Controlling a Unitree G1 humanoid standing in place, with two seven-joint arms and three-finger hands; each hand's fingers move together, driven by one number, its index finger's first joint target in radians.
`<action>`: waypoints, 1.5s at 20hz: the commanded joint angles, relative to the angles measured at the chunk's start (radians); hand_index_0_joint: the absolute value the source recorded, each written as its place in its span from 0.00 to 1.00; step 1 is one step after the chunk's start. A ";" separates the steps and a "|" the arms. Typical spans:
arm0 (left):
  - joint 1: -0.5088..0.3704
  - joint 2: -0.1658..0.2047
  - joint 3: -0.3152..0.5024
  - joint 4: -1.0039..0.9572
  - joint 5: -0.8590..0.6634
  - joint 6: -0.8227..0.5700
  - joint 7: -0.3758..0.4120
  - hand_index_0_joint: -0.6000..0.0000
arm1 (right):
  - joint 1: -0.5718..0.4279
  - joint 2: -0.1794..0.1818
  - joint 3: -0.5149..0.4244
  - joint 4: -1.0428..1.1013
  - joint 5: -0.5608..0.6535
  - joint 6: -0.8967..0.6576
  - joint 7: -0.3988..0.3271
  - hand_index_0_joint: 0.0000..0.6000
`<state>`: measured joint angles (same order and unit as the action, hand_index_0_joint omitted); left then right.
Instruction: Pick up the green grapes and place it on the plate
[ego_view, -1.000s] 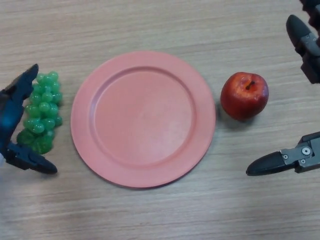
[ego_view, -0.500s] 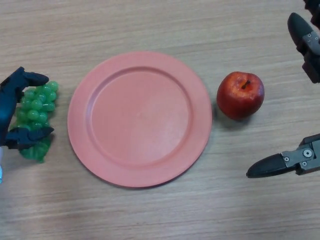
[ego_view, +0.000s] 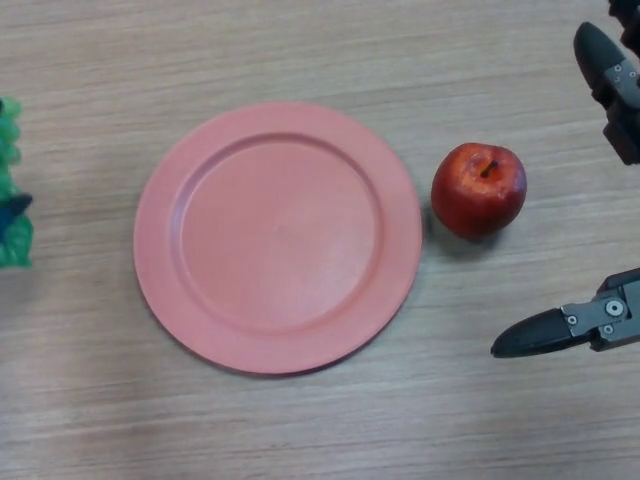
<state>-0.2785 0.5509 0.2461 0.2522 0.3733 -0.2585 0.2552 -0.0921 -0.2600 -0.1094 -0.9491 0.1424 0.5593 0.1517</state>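
The green grapes (ego_view: 10, 238) show only partly at the far left edge, left of the pink plate (ego_view: 277, 237), which holds nothing. Of my left hand (ego_view: 17, 204) only a dark fingertip shows, lying across the bunch; the rest is out of view. My right hand (ego_view: 600, 320) is open at the right edge, one finger at the top right and the thumb lower down, holding nothing.
A red apple (ego_view: 479, 189) stands on the wooden table (ego_view: 330, 430) just right of the plate, between the plate and my right hand.
My left hand closed round the grapes, and hand and bunch have moved left, now mostly past the view's left edge. The right hand has stayed still.
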 joint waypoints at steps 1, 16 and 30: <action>0.023 0.052 0.133 -0.258 -0.007 0.013 -0.012 0.00 | -0.024 -0.020 -0.023 -0.054 0.001 -0.091 -0.011 0.00; 0.166 -0.193 0.045 -0.902 -0.369 0.318 -0.534 0.92 | -0.069 -0.026 0.007 -0.040 -0.046 -0.049 0.000 0.00; 0.189 -0.152 0.222 -1.047 -0.849 0.602 -0.511 1.00 | -0.120 -0.013 0.055 0.012 -0.070 -0.054 -0.012 0.00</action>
<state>-0.0739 0.3557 0.3810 -0.7355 -0.4671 0.4243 -0.2800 -0.1752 -0.2600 -0.0294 -0.8898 0.0801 0.6182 0.1564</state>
